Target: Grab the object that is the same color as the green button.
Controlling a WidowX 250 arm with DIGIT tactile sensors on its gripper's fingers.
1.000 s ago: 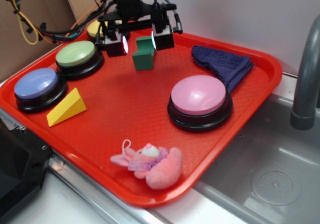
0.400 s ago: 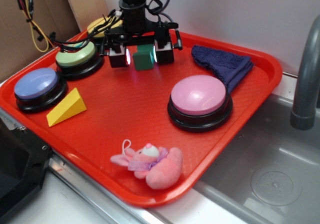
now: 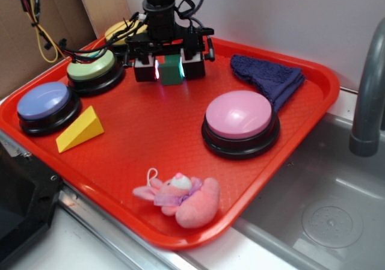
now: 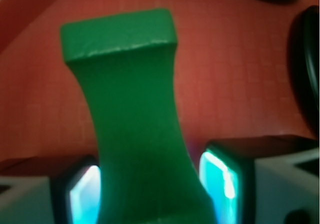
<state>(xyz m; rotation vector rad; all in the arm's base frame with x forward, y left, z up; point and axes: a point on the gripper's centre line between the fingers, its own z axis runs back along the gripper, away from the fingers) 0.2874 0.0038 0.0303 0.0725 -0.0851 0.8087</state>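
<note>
Even, bright light; wrist view blurred close-up.

no readable text, labels, or numbers

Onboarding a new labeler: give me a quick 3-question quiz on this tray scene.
1. True or false: the gripper has the green block between its fingers.
2. Which is nearest the pink plush toy? A) pink button B) green button C) blue cloth
3. Fill in: the yellow wedge sits next to the ___ button.

Key: 1 true; 2 A; 3 blue-purple.
</note>
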